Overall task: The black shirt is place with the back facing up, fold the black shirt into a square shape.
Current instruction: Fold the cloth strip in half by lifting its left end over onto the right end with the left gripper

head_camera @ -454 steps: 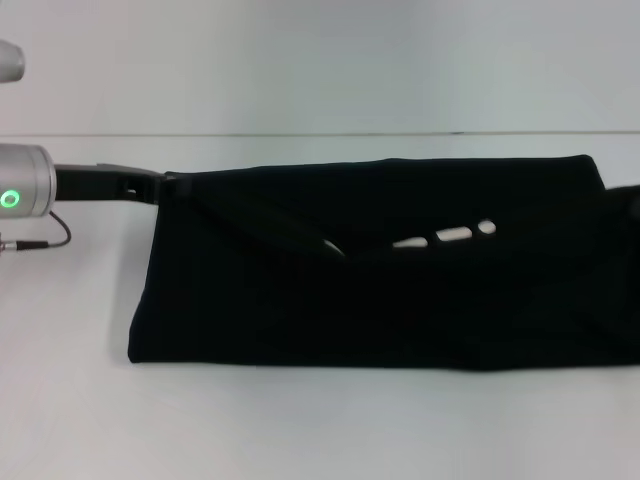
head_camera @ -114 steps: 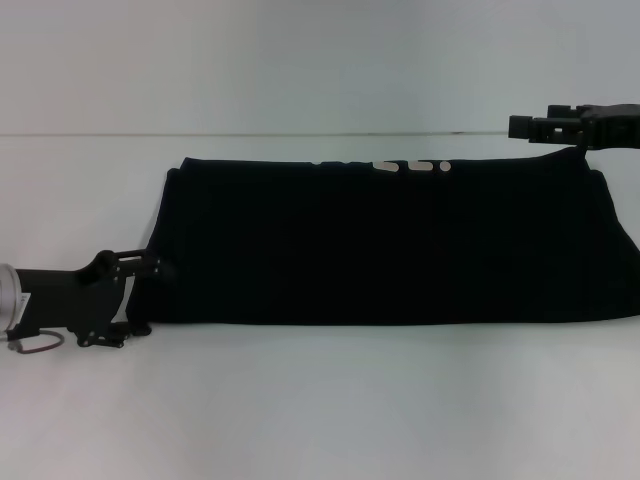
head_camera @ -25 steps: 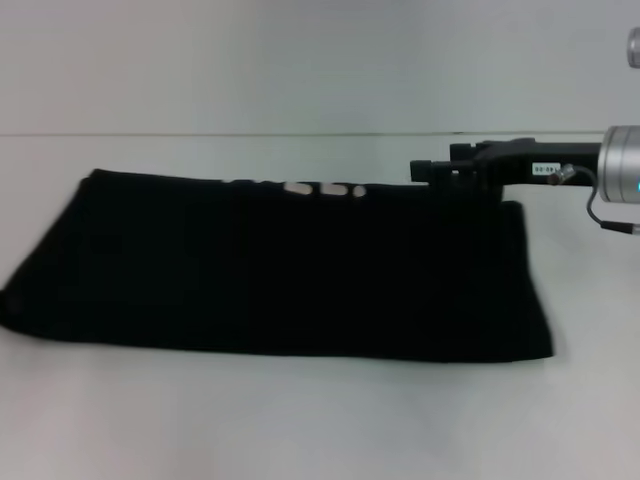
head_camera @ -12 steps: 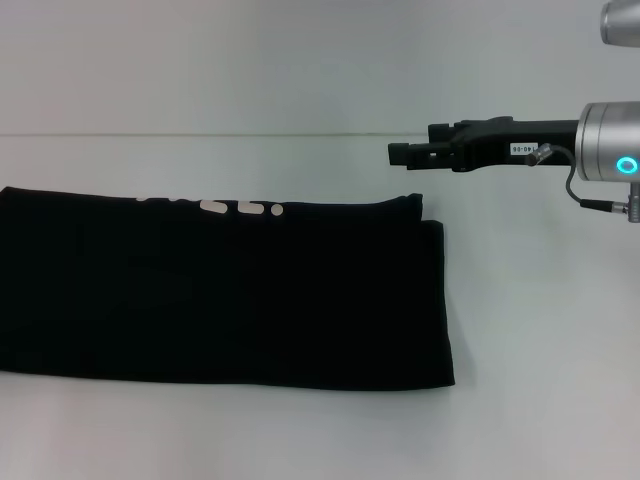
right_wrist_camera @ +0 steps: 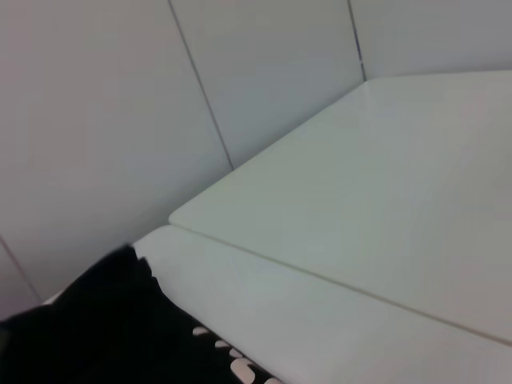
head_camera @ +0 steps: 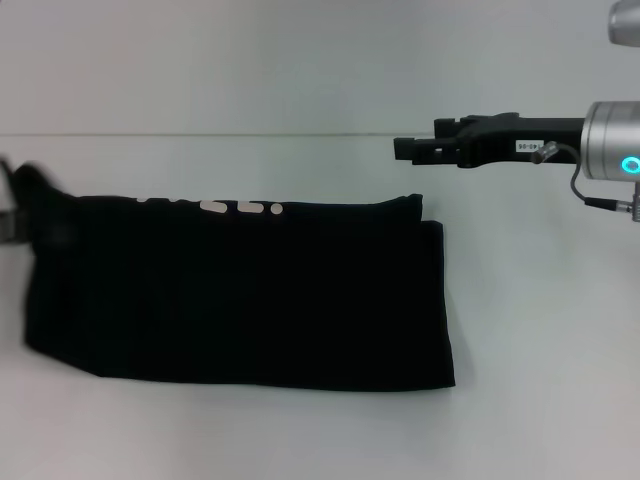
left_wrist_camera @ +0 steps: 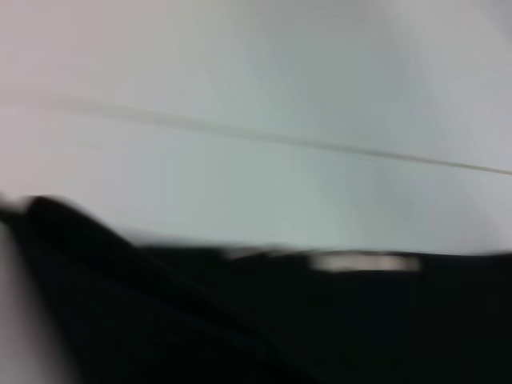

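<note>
The black shirt (head_camera: 250,300) lies on the white table as a long band folded lengthwise, with bits of white print (head_camera: 240,207) along its far edge. At the frame's left edge my left gripper (head_camera: 18,195) is blurred and shut on the band's left end, which is raised off the table. My right gripper (head_camera: 400,148) hovers just beyond the band's far right corner, off the cloth, with nothing in it. The left wrist view shows the shirt (left_wrist_camera: 320,320) close up with a raised fold. In the right wrist view one corner of the shirt (right_wrist_camera: 96,328) shows.
The white table (head_camera: 300,430) runs back to a far edge (head_camera: 250,134) against a pale wall. Bare table surface lies in front of the shirt and to its right.
The right gripper dragged the shirt leftward, let go of it and rose clear. In the last half second the shirt's left end lifted and drew in from the frame's left edge.
</note>
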{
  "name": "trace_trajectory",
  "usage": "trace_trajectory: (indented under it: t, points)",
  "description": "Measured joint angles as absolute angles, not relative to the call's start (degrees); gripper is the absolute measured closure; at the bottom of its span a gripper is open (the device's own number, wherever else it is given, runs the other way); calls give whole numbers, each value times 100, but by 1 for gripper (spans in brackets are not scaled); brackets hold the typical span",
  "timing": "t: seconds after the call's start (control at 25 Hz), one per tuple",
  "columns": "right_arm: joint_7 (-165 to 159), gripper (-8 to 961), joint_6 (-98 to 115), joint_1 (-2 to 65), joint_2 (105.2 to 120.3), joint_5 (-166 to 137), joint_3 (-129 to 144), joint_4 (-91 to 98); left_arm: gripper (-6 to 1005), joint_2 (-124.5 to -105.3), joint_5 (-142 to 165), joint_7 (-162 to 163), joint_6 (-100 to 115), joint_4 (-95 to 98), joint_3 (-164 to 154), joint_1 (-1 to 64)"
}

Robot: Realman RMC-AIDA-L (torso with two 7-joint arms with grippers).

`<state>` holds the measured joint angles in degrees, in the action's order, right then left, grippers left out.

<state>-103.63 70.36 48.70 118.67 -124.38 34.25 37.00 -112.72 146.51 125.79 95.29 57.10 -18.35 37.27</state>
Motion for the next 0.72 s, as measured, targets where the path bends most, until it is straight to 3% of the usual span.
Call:
trace_trajectory:
  t: [0.28, 0.48, 0.72]
  points:
    - [-10307, 36, 7084, 4598, 11737, -12089, 3393, 3767, 945, -11913, 13866, 12734, 9647, 5044, -2666, 4725]
    - [-10290, 37, 7157, 4466, 11612, -11984, 3414, 3754, 940, -12361, 13168, 12509, 9395, 4306, -2699, 4821]
    - [-10224, 37, 7165, 4438, 11579, -12037, 3440, 3709, 935, -12397, 12163, 11065, 8182, 1881, -2638, 4696]
